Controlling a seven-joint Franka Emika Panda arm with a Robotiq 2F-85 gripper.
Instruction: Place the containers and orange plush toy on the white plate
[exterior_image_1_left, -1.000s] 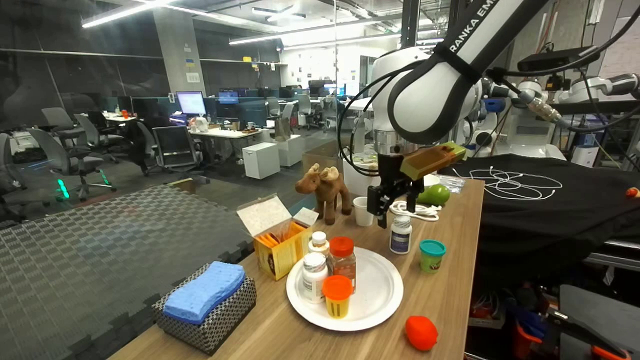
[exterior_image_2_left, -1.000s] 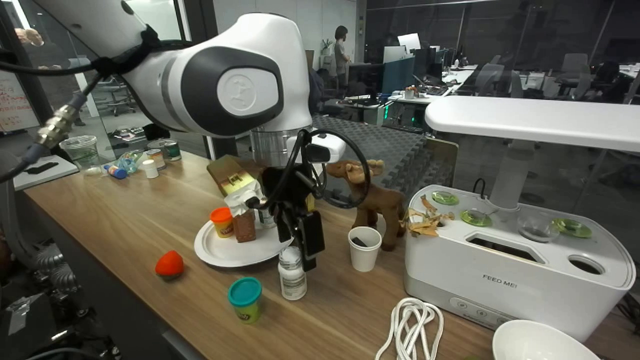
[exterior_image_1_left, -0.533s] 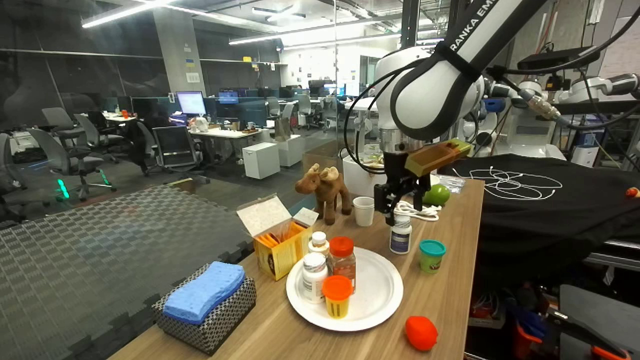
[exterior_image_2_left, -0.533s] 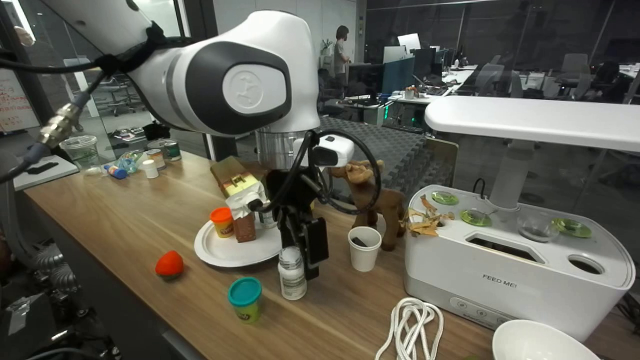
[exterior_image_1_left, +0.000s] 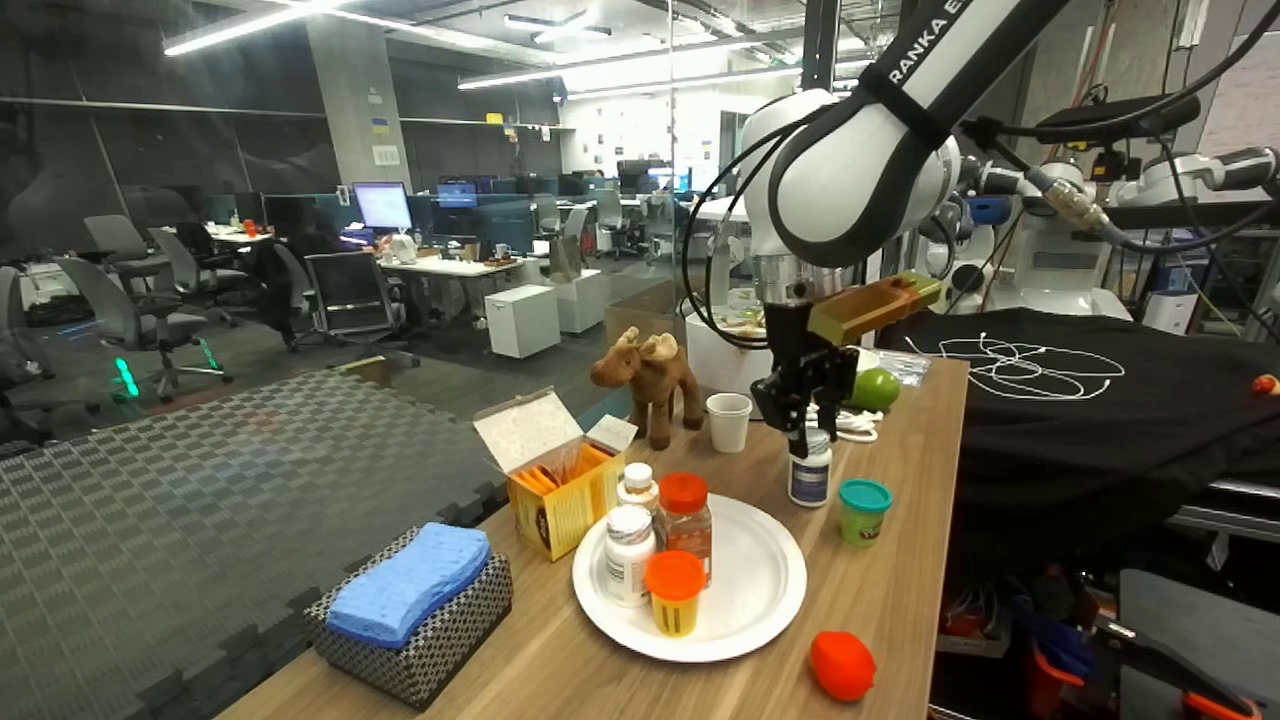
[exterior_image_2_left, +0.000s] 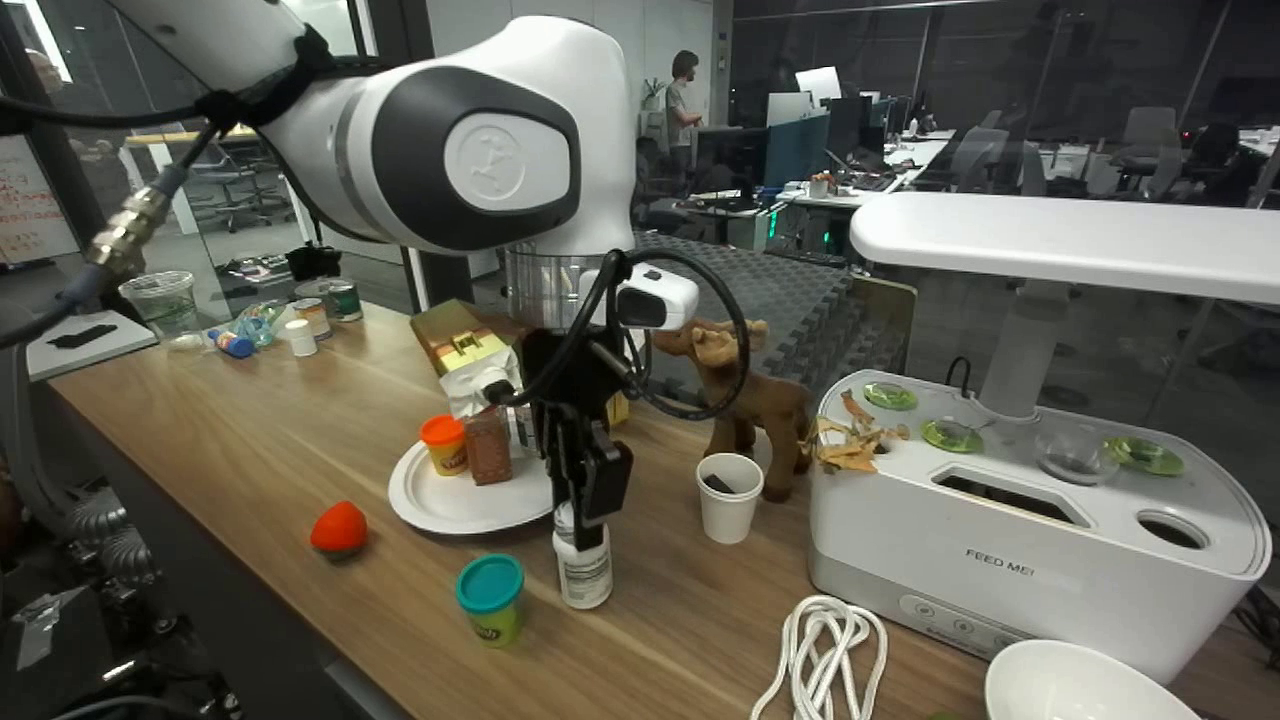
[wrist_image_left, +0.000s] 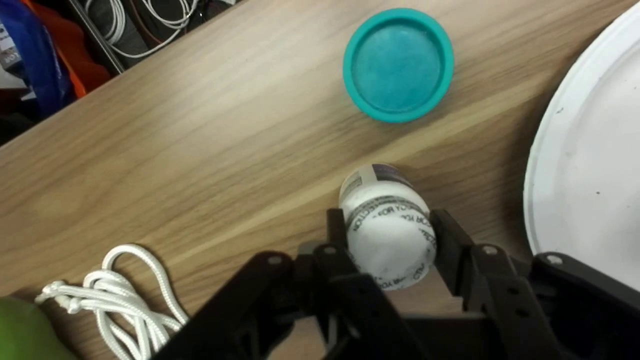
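My gripper (wrist_image_left: 389, 222) has its fingers pressed against both sides of a white bottle's (wrist_image_left: 392, 245) wrapped cap. The bottle (exterior_image_1_left: 809, 482) stands nearly upright, its base at the table. Beside it is a green tub with a teal lid (exterior_image_2_left: 490, 590). On the white plate (exterior_image_1_left: 750, 600) are a white bottle (exterior_image_1_left: 629, 560), a red-lidded clear jar (exterior_image_1_left: 686, 530) and an orange-lidded yellow tub (exterior_image_1_left: 675, 600); another white bottle (exterior_image_1_left: 637, 487) shows behind them, partly hidden. The orange plush toy (exterior_image_1_left: 842, 666), reddish and round, lies on the table near the plate in both exterior views.
Around the plate are an open yellow box (exterior_image_1_left: 565, 500) and a patterned box with a blue sponge (exterior_image_1_left: 410, 585). A brown moose toy (exterior_image_2_left: 750, 400), paper cup (exterior_image_2_left: 728, 500), white rope (exterior_image_2_left: 820, 660), bowl (exterior_image_2_left: 1080, 685) and white planter (exterior_image_2_left: 1000, 560) stand further along.
The gripper has come down over the white bottle and its jaws have closed on the cap. The bottle has shifted slightly. The other objects have stayed in place.
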